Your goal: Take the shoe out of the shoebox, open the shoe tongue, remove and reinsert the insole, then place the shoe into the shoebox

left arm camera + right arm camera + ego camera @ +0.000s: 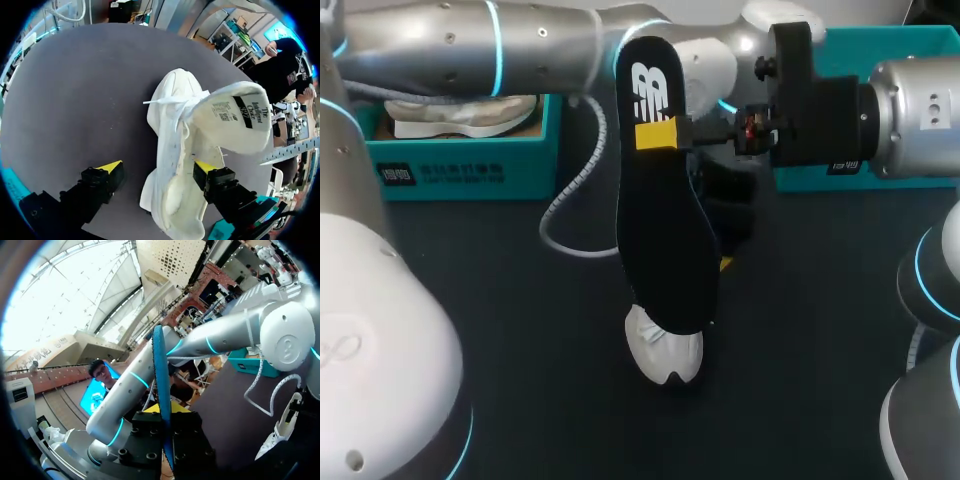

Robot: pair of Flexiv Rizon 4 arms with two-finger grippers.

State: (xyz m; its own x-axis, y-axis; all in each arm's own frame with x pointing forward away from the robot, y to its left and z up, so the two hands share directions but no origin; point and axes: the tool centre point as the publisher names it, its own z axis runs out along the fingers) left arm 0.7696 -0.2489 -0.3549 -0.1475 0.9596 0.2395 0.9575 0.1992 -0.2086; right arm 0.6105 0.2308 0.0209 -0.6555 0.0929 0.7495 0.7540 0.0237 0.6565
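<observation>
A long black insole (660,210) hangs upright over the table's middle, and my right gripper (670,135) is shut on its upper part. Seen from the right wrist, the insole (161,370) stands edge-on between the fingers of the right gripper (165,410). Below it, the white shoe (665,350) lies on the dark table. In the left wrist view the shoe (172,150) lies between the wide-apart fingers of my open left gripper (157,169), with its tongue (232,115) folded up and back. In the head view the left gripper is mostly hidden behind the insole.
A teal shoebox (460,165) at the back left holds another light shoe (460,110). A second teal box (880,45) stands at the back right behind my right arm. A grey cable (570,200) loops down from the left arm.
</observation>
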